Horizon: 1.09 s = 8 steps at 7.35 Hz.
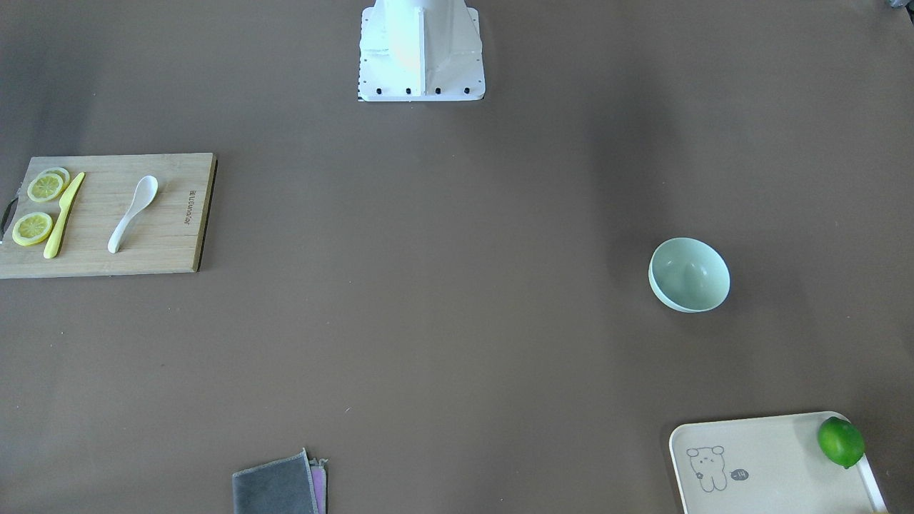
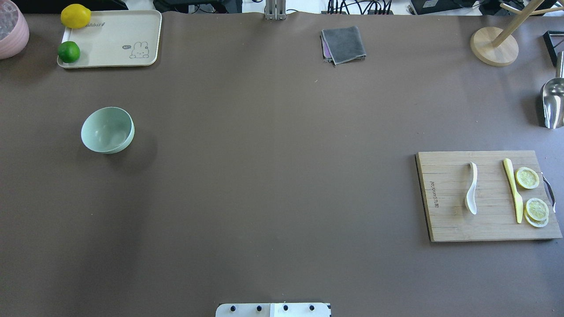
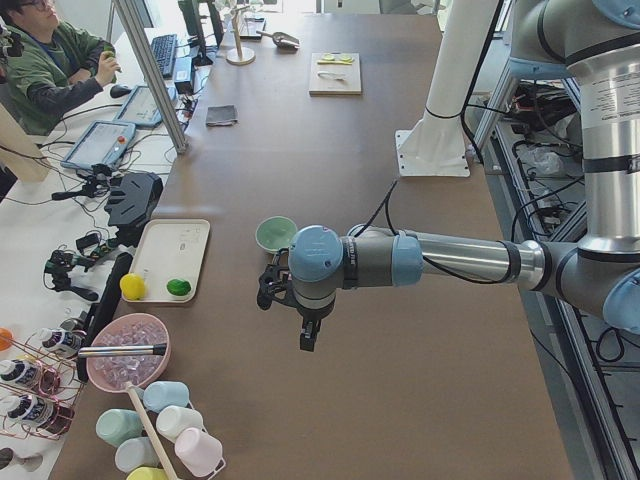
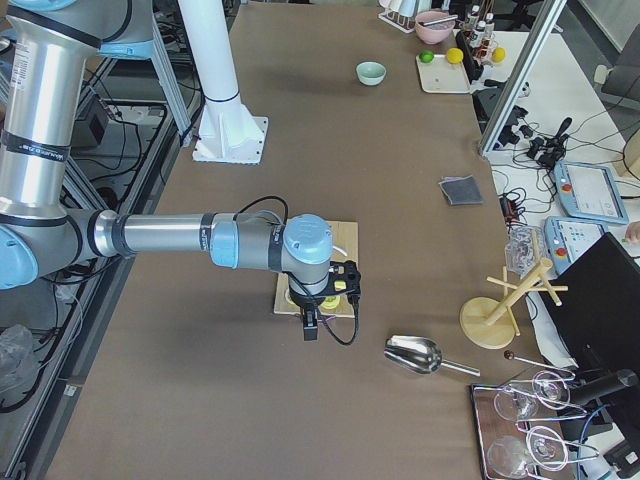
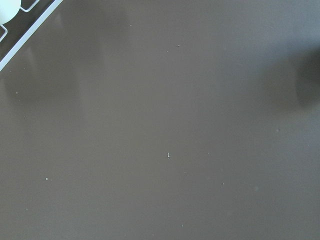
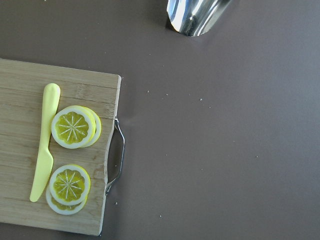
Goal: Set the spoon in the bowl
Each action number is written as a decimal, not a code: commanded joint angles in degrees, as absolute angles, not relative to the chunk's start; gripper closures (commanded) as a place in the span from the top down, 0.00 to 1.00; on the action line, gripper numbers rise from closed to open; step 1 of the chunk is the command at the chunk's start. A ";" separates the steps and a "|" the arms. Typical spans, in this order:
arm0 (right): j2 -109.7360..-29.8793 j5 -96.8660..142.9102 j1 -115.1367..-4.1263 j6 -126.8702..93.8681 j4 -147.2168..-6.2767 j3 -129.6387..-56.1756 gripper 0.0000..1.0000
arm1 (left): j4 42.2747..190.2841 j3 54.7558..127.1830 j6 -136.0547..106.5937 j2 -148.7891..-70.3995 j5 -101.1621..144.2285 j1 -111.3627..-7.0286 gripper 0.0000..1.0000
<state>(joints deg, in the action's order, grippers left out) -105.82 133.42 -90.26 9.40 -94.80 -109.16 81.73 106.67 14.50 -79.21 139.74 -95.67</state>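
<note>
The white spoon (image 1: 133,213) lies on a wooden cutting board (image 1: 171,243), beside a yellow knife (image 1: 63,214); it also shows in the overhead view (image 2: 472,193). The mint-green bowl (image 1: 689,275) stands upright on the far side of the table from the board, and also shows in the overhead view (image 2: 107,130). My left gripper (image 3: 268,290) hovers above the table near the bowl (image 3: 276,234). My right gripper (image 4: 307,311) hovers above the board's outer end. Both show only in the side views, so I cannot tell if they are open or shut.
Lemon slices (image 6: 73,126) lie by the knife on the board (image 6: 20,85). A metal scoop (image 2: 553,103) and a wooden stand (image 2: 493,46) are beyond it. A cream tray (image 2: 114,48) with a lime and a lemon is behind the bowl. A grey cloth (image 2: 343,44) lies at the far edge.
</note>
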 commanded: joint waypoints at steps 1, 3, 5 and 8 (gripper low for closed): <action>-105.82 133.42 -90.26 9.40 -94.83 -109.16 1.00 | 81.65 107.22 14.41 -79.28 139.83 -95.54 0.99; -105.82 134.03 -90.26 9.40 -94.83 -109.16 1.00 | 81.83 108.19 14.41 -79.28 139.66 -95.71 0.99; -105.65 135.44 -90.26 9.32 -94.75 -109.42 1.00 | 82.18 108.45 14.15 -79.54 140.01 -95.54 0.99; -105.90 139.64 -90.52 6.53 -77.60 -109.51 1.00 | 85.42 109.95 13.89 -81.55 140.01 -95.54 0.99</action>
